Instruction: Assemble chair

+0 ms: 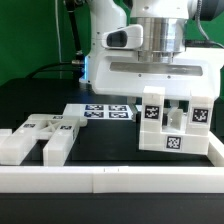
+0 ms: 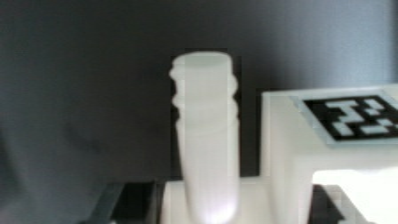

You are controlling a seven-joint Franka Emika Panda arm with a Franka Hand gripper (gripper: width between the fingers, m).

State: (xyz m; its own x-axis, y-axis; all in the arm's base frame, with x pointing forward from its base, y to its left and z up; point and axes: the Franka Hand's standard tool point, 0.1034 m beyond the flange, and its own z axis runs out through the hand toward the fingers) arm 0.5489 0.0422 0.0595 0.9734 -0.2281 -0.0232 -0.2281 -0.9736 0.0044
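Observation:
The partly built chair (image 1: 172,128) stands at the exterior view's right, a cluster of chunky white blocks with black-and-white tags. My gripper (image 1: 162,103) reaches straight down into its top. In the wrist view a tall white ridged chair piece (image 2: 212,125) runs up from between my dark fingers (image 2: 139,203). My gripper (image 2: 231,208) is shut on its wider white base. A tagged white block (image 2: 347,135) sits right beside that piece. Another slotted white chair part (image 1: 40,140) lies apart on the black table at the exterior view's left.
The marker board (image 1: 103,112) lies flat on the table behind the parts. A long white border rail (image 1: 110,182) runs along the front, with a side rail (image 1: 212,150) at the exterior view's right. The arm's white body (image 1: 150,60) hangs over the chair.

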